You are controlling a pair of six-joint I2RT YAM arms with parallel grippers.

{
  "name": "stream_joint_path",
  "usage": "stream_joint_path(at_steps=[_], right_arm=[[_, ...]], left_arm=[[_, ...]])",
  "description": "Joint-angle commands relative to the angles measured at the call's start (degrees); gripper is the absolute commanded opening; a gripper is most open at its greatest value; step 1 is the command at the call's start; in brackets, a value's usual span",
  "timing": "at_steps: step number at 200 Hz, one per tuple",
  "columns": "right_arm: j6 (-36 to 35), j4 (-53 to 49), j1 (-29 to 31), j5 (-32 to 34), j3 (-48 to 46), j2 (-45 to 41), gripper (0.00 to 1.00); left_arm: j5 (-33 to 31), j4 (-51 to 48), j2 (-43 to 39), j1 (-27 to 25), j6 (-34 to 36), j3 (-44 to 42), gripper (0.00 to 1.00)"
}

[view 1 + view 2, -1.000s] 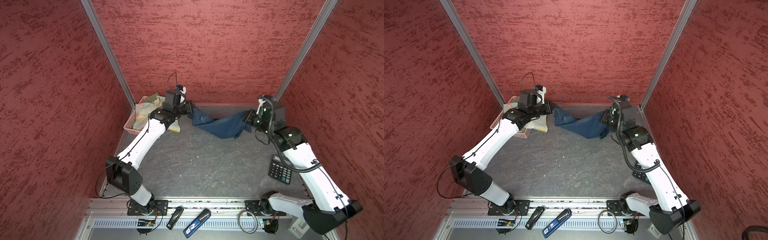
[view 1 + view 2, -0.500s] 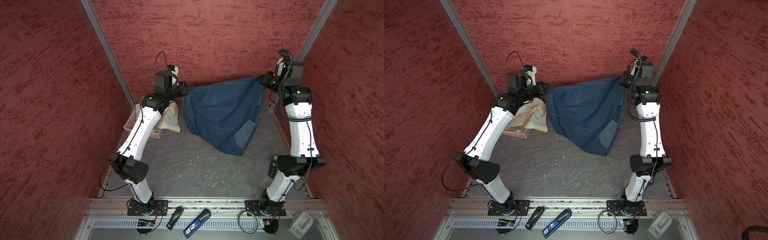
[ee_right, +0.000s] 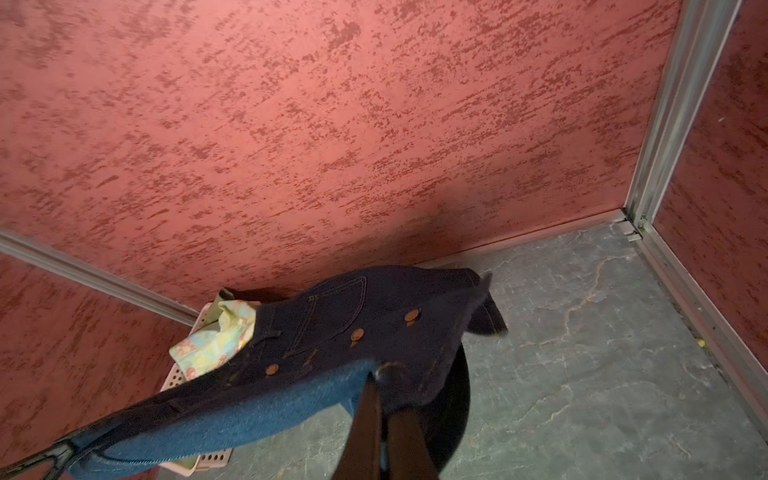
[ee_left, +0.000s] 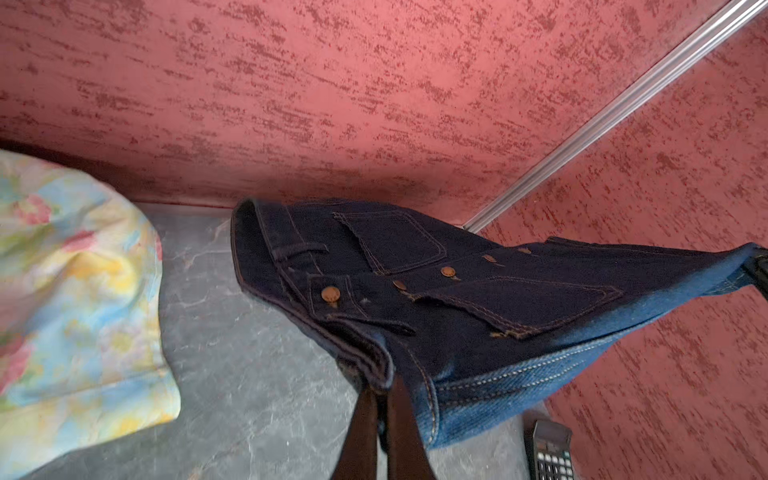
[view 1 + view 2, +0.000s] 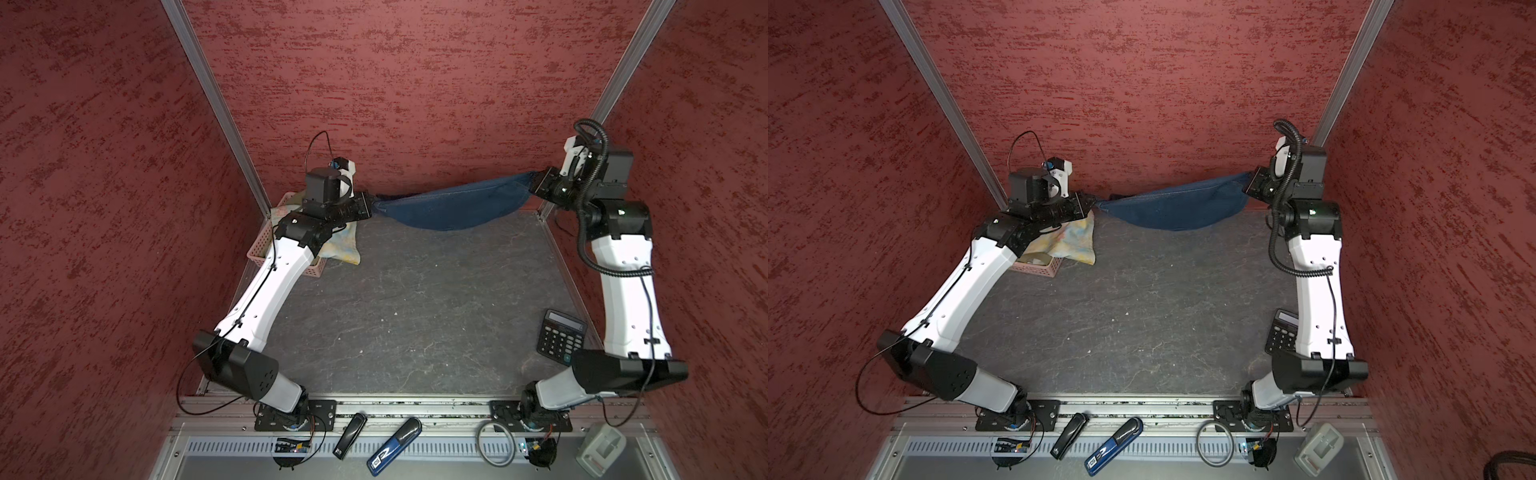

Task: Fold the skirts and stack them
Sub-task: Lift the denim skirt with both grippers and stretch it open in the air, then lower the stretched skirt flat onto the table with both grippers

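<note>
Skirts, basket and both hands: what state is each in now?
left hand: shut on denim skirt.
right hand: shut on denim skirt.
denim skirt: slung between both hands, sagging in the middle.
pink basket: upright, cloth inside.
floral skirt: crumpled, draped over the pink basket's rim.

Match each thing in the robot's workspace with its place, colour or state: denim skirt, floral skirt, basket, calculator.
Column one:
1. denim skirt
2. floral skirt
3. basket
4. calculator

Column two:
A. lying flat on the table by the right arm
B. held stretched at both ends
C. pink perforated plastic
D. draped over the basket's side

Pairs: 1-B, 2-D, 3-C, 4-A
</note>
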Motion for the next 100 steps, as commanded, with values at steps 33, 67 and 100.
stream_joint_path(at_steps=[33, 67, 100], right_arm=[[-0.32, -2.06, -0.65, 0.79, 24.83, 5.5, 0.0], [-0.56, 0.8, -0.69, 0.32, 15.3, 9.43, 0.0], [-0.17, 5.33, -0.95, -0.66, 8.9, 11.67, 0.0]], left_arm=[[-2.23, -1.03, -4.23, -2.55, 3.3, 13.01, 0.0], [-0.48, 0.41, -0.47, 0.16, 1.18, 7.96, 0.0], [0.96, 1.08, 3.11, 1.43, 0.6, 7.03, 0.0]])
